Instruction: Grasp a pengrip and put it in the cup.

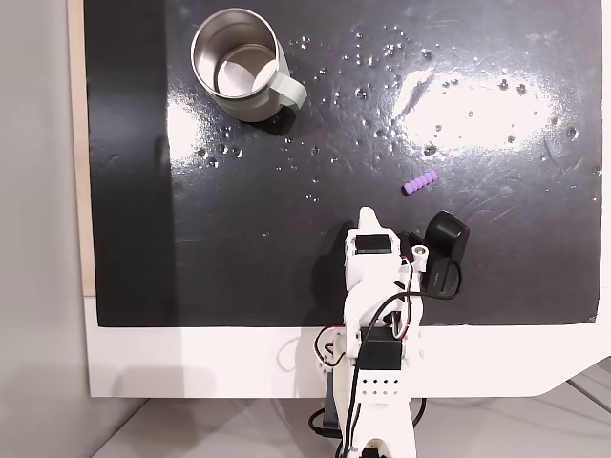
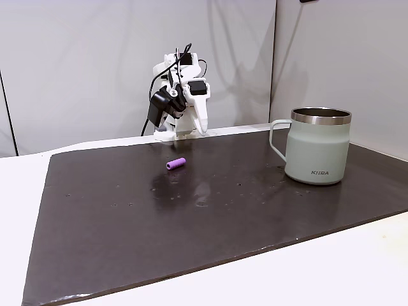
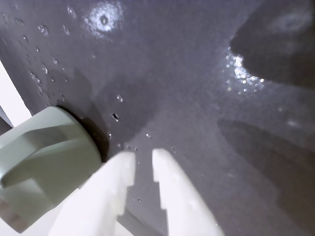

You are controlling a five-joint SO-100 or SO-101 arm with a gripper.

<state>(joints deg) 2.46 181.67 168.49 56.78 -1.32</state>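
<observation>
The pengrip (image 1: 420, 181) is a tiny light-purple ribbed tube lying on the black mat, right of centre in a fixed view, and in front of the arm in another fixed view (image 2: 176, 164). The cup (image 1: 235, 59), a steel mug with a grey-green handle, stands upright at the far left of the mat, shown at the right in the side-on view (image 2: 317, 145). My gripper (image 1: 368, 219) hangs folded near the arm's base, well short of the pengrip and far from the cup. The white fingers (image 3: 170, 182) stand almost together with nothing between them.
The black mat (image 1: 286, 248) lies on a white table, dotted with small specks and glare patches. The folded arm and its black camera housing (image 1: 445, 250) sit at the mat's near edge. In the wrist view a blurred grey-green rounded shape (image 3: 44, 157) sits left of the fingers.
</observation>
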